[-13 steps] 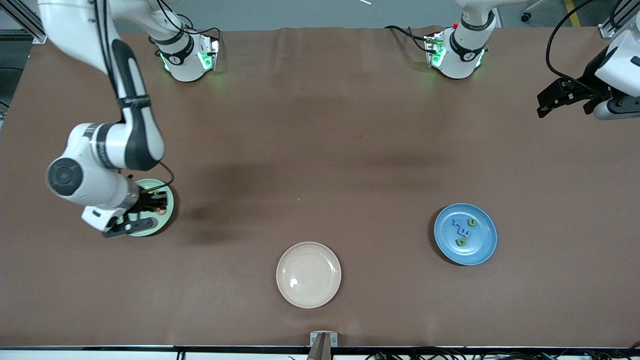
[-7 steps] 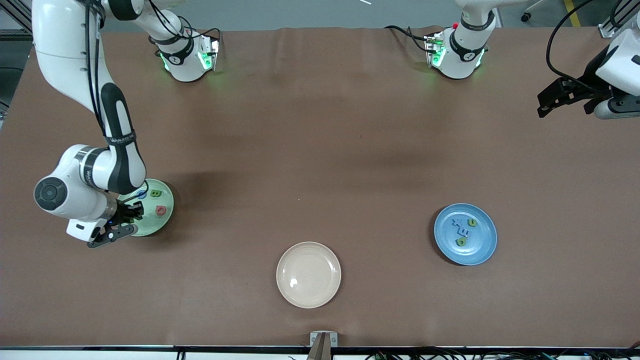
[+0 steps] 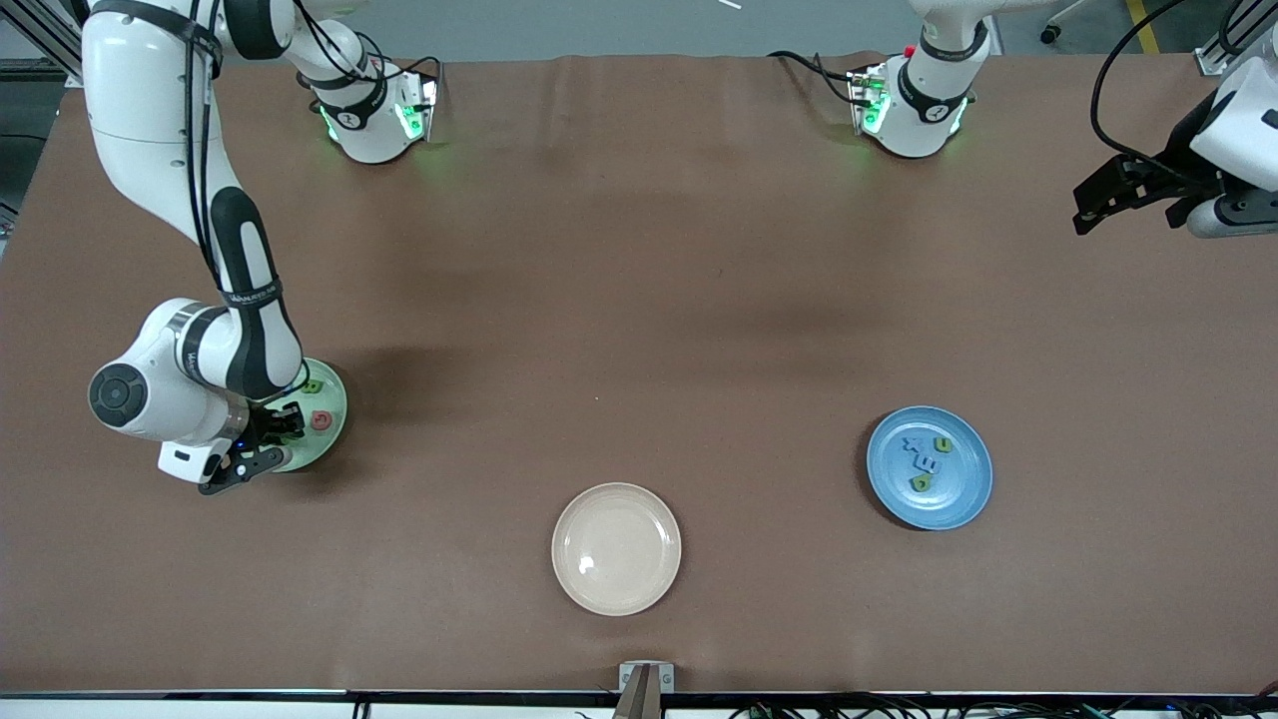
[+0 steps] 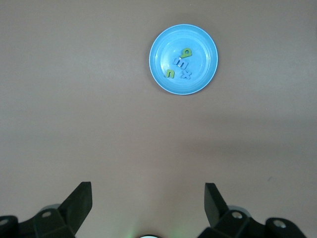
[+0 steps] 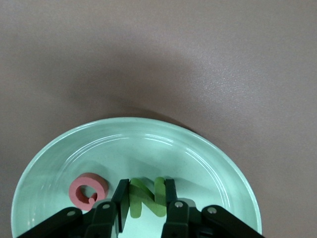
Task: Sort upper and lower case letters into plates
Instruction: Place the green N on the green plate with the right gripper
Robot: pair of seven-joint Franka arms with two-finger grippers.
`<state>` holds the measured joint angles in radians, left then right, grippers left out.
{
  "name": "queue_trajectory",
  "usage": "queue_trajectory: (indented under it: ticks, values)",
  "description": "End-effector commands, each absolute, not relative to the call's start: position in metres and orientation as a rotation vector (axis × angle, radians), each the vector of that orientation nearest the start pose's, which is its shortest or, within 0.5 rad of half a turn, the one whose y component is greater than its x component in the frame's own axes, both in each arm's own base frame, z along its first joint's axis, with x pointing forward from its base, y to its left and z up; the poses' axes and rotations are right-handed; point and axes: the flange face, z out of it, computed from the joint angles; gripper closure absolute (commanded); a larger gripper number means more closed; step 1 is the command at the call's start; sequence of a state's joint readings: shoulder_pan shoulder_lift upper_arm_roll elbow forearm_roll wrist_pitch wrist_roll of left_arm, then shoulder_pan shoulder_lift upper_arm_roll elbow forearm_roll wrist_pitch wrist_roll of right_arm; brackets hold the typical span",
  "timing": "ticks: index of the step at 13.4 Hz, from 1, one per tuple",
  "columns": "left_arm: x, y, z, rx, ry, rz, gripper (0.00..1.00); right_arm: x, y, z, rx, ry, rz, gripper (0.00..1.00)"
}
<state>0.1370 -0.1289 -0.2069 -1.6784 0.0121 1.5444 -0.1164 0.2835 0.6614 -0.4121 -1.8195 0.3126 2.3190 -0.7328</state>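
At the right arm's end of the table sits the mint plate (image 3: pixel 324 424), half hidden under the right arm. The right gripper (image 5: pixel 144 208) is down in it, its jaws narrow around a green N (image 5: pixel 145 197) that rests on the plate floor; whether they are pinching it or just letting go I can't tell. Just beside the N lies a pink G (image 5: pixel 87 190), and the front view shows one more green letter (image 3: pixel 313 386) near the plate's rim toward the bases. The arm may cover others.

Nearest the front camera, about mid-table, is the cream plate (image 3: pixel 616 548), with nothing in it.

Toward the left arm's end is the blue plate (image 3: pixel 930 467), holding four small letters (image 4: pixel 179 63), two green and two blue.

The left gripper (image 3: pixel 1096 204) waits well up at its edge of the table, jaws wide and holding nothing.

I see no loose letter on the brown tabletop (image 3: pixel 639 300), so the sorting looks all but done: what remains seems to be leaving the N in the mint plate and lifting clear. Nothing stands in the way.
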Motion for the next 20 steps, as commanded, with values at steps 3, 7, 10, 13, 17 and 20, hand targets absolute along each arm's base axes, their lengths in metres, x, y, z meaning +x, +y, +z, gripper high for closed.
queue_trajectory:
  ticks: [3,7,10,13,17,20]
  values:
    - [0.509,-0.039,0.644,-3.123,-0.069,-0.003,0.00,0.634,-0.054,0.228,-3.000,-0.614,0.118,0.05]
    - [0.508,-0.040,0.645,-3.122,-0.067,-0.003,0.00,0.637,-0.032,0.253,-3.004,-0.536,0.091,0.02]
    - [0.507,-0.039,0.646,-3.122,-0.062,-0.005,0.00,0.645,-0.031,0.265,-3.000,-0.547,0.079,0.01]
    - [0.508,-0.032,0.651,-3.125,-0.009,-0.021,0.00,0.655,-0.049,0.280,-3.027,-0.552,0.102,0.01]
    - [0.508,-0.031,0.651,-3.122,0.034,-0.019,0.00,0.655,-0.044,0.273,-3.057,-0.410,0.173,0.01]
    - [0.502,-0.027,0.651,-3.121,0.060,0.035,0.00,0.653,-0.043,0.289,-3.058,-0.300,0.159,0.00]
